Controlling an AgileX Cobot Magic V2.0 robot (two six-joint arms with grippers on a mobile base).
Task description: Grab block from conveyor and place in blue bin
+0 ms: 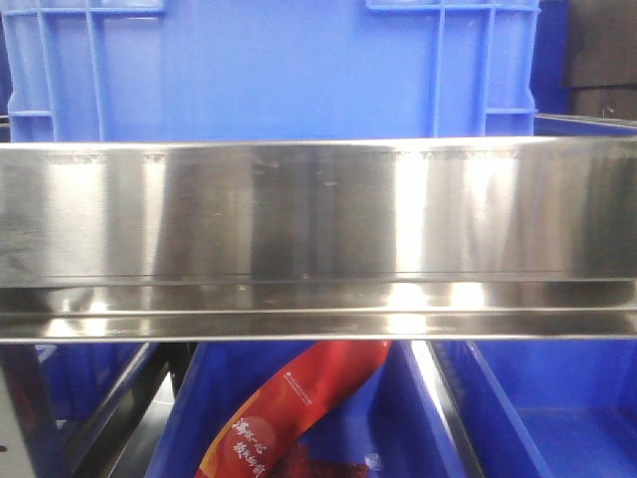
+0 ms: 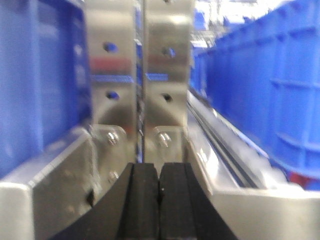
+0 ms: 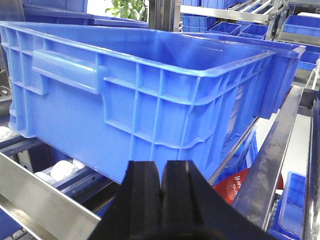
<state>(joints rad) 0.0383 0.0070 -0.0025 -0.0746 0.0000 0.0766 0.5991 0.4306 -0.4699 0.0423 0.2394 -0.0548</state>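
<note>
No block and no conveyor show in any view. A large blue bin (image 3: 150, 85) with ribbed walls and an empty inside sits on a rack straight ahead of my right gripper (image 3: 161, 165), which is shut with nothing between its black pads. The front view shows a blue bin (image 1: 269, 70) above a steel rail. My left gripper (image 2: 159, 167) is shut and empty, pointing at bolted steel brackets (image 2: 140, 75). This view is blurred.
A wide polished steel rail (image 1: 318, 219) crosses the front view. Below it lie blue bins holding a red packet (image 1: 289, 408), whose red also shows as a packet (image 3: 240, 185) past the right gripper. White rollers (image 3: 62, 170) sit under the bin. Blue crates (image 2: 265, 85) line the left gripper's right side.
</note>
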